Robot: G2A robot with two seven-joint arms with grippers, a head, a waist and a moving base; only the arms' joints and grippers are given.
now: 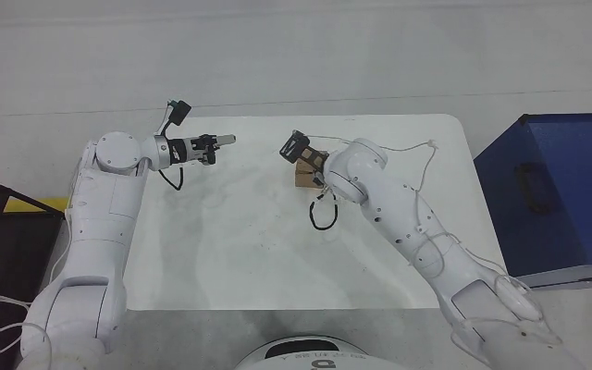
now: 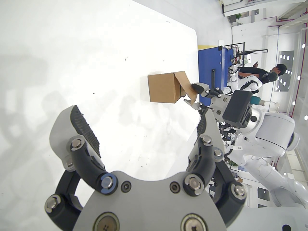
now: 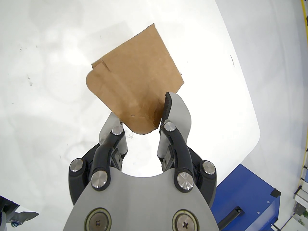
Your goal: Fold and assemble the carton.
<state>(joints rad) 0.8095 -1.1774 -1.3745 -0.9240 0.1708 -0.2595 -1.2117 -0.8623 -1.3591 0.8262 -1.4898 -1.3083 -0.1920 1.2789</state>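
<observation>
Entry, top view. Your carton (image 1: 303,175) stood on the white table (image 1: 231,259) just above the middle of the frame, slightly right of centre. It was a small brown cardboard box, sitting on the table surface.

The left wrist view showed the carton (image 2: 163,90) with its body already squared up. One end was open, and one flap (image 2: 186,85) stood out from that end at a slant.

Right gripper (image 1: 310,159): you had it at the carton's right side in the top view, with its arm coming in from the lower right of the frame. Its fingers were closing on the flap. In the left wrist view the two fingertips of the right gripper (image 2: 195,96) sat on either side of the flap's outer edge. In the right wrist view the flap (image 3: 134,80) ran down between the fingers of the right gripper (image 3: 142,111), bent where the ribbed pad (image 3: 166,108) pressed it. The other finger was mostly hidden behind the cardboard.

Left gripper (image 1: 225,141): you held it at the upper left of the table, well apart from the carton and pointing toward it. Its fingers stood wide apart with nothing between them (image 2: 140,116).

A blue cabinet (image 1: 546,194) stood beside the table at the right edge of the frame.
</observation>
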